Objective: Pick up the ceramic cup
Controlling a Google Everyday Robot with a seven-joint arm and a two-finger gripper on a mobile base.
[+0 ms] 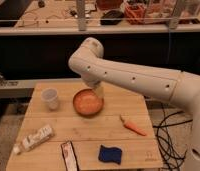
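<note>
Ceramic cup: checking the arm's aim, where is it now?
Camera view: the ceramic cup stands at the left rear of the table, just left of the orange bowl; the end effector hangs by the bowl's far rim.

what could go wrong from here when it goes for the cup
1. The gripper hangs at the back rim of the orange bowl, not over the ceramic cup beside it. A low sideways move toward the cup might clip or drag the bowl.
2. The cup stands near the back corner of the wooden table. An off-centre approach could tip it or push it toward the edge.
</note>
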